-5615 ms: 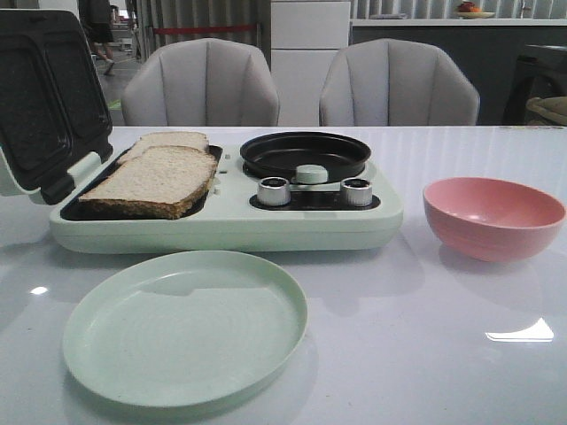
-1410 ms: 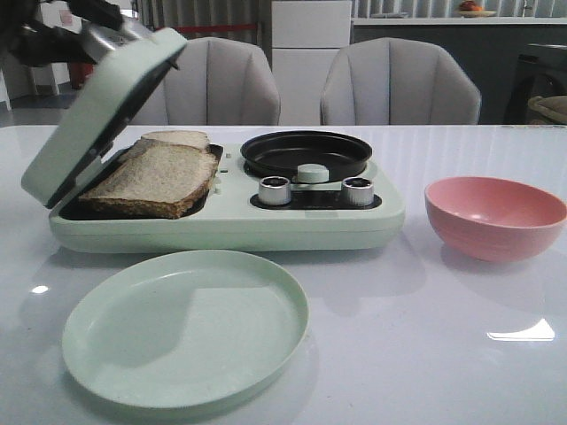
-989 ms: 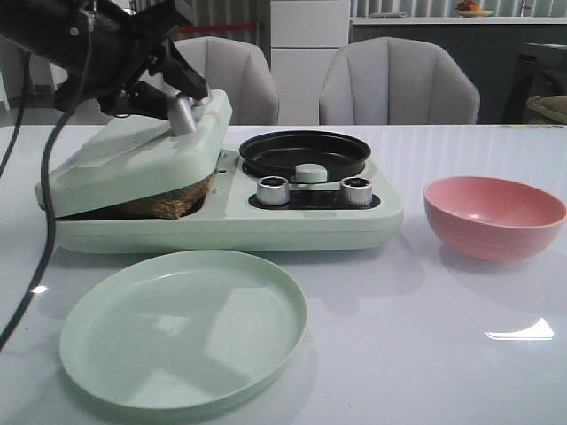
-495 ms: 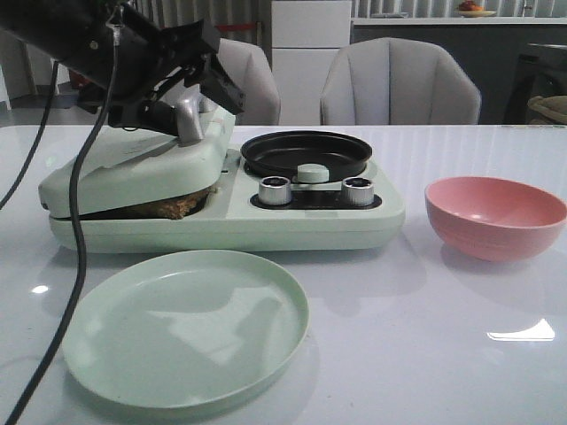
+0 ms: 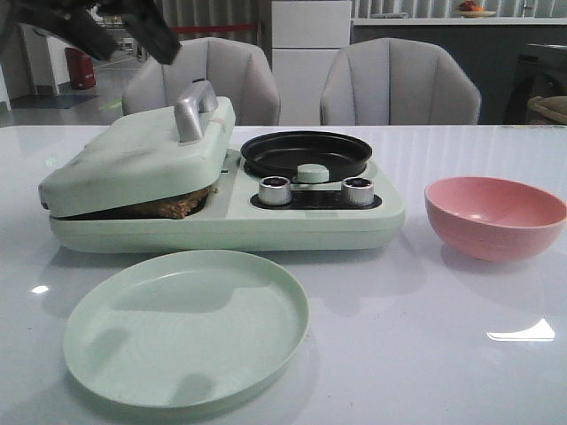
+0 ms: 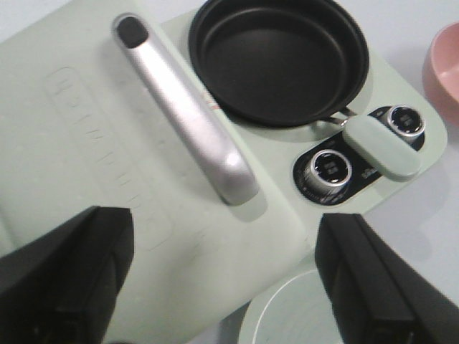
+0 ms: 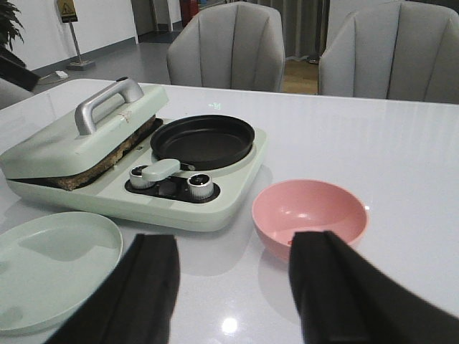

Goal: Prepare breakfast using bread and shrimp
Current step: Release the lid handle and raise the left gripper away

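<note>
The bread lies inside the pale green sandwich maker (image 5: pixel 292 226), whose lid (image 5: pixel 133 155) rests down on it. Only a brown crust edge (image 5: pixel 173 207) shows under the lid, the same bread edge (image 7: pixel 70 182) showing in the right wrist view. My left gripper (image 6: pixel 226 229) hangs open above the lid, clear of its silver handle (image 6: pixel 186 122); in the front view it is a dark blur at the top left (image 5: pixel 133 27). My right gripper (image 7: pixel 235 247) is open and empty over the table, well short of the pink bowl (image 7: pixel 310 215). The shrimp is out of view.
A black round pan (image 5: pixel 306 152) sits in the maker's right half, with two silver knobs (image 5: pixel 275 190) in front. A pale green plate (image 5: pixel 186 326) lies at the table's front left. The pink bowl (image 5: pixel 494 215) stands at the right. Two grey chairs stand behind the table.
The left gripper swung the lid down over the bread, then let go of the handle and moved away to the left. The lid stays down.
</note>
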### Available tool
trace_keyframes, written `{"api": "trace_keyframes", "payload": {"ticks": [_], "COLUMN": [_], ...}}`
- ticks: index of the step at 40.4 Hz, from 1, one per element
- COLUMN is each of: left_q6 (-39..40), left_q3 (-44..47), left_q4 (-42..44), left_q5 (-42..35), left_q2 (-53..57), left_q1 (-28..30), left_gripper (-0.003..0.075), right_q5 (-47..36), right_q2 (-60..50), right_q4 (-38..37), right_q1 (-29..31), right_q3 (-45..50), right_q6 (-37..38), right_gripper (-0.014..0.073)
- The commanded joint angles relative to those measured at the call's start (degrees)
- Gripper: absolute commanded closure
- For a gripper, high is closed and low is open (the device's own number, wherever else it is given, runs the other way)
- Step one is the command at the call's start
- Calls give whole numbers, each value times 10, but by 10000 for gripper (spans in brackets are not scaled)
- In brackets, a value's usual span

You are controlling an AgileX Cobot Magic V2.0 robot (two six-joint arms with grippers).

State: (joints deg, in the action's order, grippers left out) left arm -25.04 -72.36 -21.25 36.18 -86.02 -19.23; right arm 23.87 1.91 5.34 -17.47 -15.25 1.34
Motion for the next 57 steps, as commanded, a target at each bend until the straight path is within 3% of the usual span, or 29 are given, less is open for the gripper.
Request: {"api": "trace_keyframes", "payload": {"ticks": [1,6,10,15,28,39,49,57], "left_q6": [56,64,65,65,65,65,65,65], "left_q3": [-21,-21,-4,50,241,389,490,516], "left_q4": [59,67,66,64,57,41,24,20], "left_q5": [9,58,66,38,-53,-96,-166,-197], "left_q2": [69,126,177,251,459,616,722,762], "left_q1": [-4,-4,-4,-4,-4,-4,-4,-4], "left_gripper": [148,202,287,367,478,692,688,688], "right_q5": [-53,-53,-53,-53,-53,-53,-53,-53], "right_q2": [12,12,12,12,12,12,12,12], "right_q4": [-3,-3,-3,-3,-3,-3,-3,-3], "right_q1": [2,2,2,2,2,2,2,2], "right_q3": [-15,-15,-15,-15,-15,-15,-15,-15], "right_q6": [-3,-3,-3,-3,-3,-3,-3,-3], "right_gripper": [134,134,134,134,134,134,134,134]}}
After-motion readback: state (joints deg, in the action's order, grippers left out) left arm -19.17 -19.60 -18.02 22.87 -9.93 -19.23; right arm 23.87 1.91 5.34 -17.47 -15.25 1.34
